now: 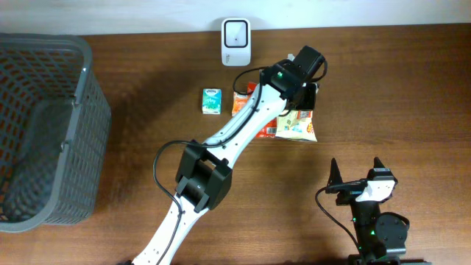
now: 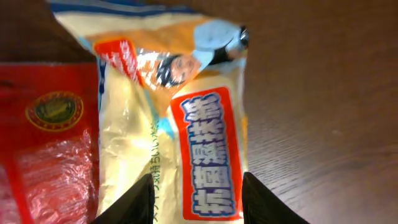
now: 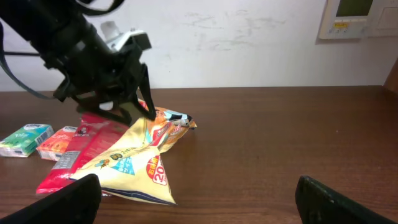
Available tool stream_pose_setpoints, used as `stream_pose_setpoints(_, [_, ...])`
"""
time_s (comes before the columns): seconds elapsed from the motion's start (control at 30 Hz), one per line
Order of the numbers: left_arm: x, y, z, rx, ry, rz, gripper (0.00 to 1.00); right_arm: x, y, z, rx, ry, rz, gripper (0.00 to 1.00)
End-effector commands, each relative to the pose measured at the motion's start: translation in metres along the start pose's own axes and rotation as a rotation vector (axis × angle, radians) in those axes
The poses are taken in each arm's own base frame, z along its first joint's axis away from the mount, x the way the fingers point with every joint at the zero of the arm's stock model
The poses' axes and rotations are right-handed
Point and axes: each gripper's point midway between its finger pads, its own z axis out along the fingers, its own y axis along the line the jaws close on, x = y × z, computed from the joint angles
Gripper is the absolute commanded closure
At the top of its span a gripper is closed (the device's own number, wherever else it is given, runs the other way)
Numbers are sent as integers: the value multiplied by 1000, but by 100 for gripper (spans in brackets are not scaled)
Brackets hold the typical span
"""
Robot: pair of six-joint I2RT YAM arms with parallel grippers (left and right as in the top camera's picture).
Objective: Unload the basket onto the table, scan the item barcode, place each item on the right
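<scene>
The yellow snack bag (image 1: 298, 126) lies on the counter (image 1: 412, 88), right of the middle and toward the far edge, and the left arm reaches across the counter to it. The left gripper (image 1: 309, 99) stands directly over the bag's far end, pointing down at it. In the left wrist view its two dark fingers (image 2: 134, 202) are clearly apart, and the bag's red label with white characters runs up between them. The left finger lies over the bag's pale yellow edge and the right finger (image 2: 264, 202) sits at the bag's other edge, beside bare wood. The jaws are parted about halfway and straddle the bag rather than pinching it, though I cannot tell whether either pad touches the wrapper. In the right wrist view the bag rests on the counter with its crumpled end turned up under the gripper. A red packet (image 2: 43, 155) lies against the bag's left side, partly under the arm. Further left are an orange packet (image 1: 240, 103) and a small green carton (image 1: 212, 101). The white scanner (image 1: 236, 33) stands at the far edge, beyond those. A dark mesh basket (image 1: 81, 110) fills the left end. The right gripper (image 1: 355, 165) is at the near edge, well apart from the bag, with its jaws spread wide and holding nothing.
</scene>
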Motion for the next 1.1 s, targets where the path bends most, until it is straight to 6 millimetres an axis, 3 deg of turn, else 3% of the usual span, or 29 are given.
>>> stream_pose_setpoints(0.0, [-29,-16,-39,53,-82,28,53,3,-2,0,9,4,11,1])
stream_pose_setpoints(0.1, [-47,-9,-78,59,-124,5,47,3,-2,0,9,4,11,2])
stream_pose_setpoints(0.13, [-51,-1,-93,51,-130,-9,41,3,-2,0,9,4,11,1])
stream_pose_setpoints(0.17, [-57,17,-116,34,-135,-34,29,3,-2,0,9,5,11,1])
stream_pose_setpoints(0.27, [-60,48,-156,-4,-143,10,10,3,-2,0,9,4,11,1])
stream_pose_setpoints(0.33, [-58,74,-189,-38,-137,2,3,3,-2,0,9,5,11,2])
stream_pose_setpoints(0.6, [-68,143,-338,-73,-353,-135,1,3,-2,0,9,4,11,1])
stream_pose_setpoints(0.73, [-66,171,-397,-119,-468,-88,1,3,-2,0,9,4,11,1])
stream_pose_setpoints(0.87, [-58,192,-430,-165,-511,-88,1,3,-2,0,9,5,11,1])
stream_pose_setpoints(0.93, [-52,205,-434,-189,-495,-118,1,3,-2,0,9,5,11,1])
stream_pose_setpoints(1.07, [-29,265,-435,-377,-419,-286,1,3,-2,0,9,4,11,1])
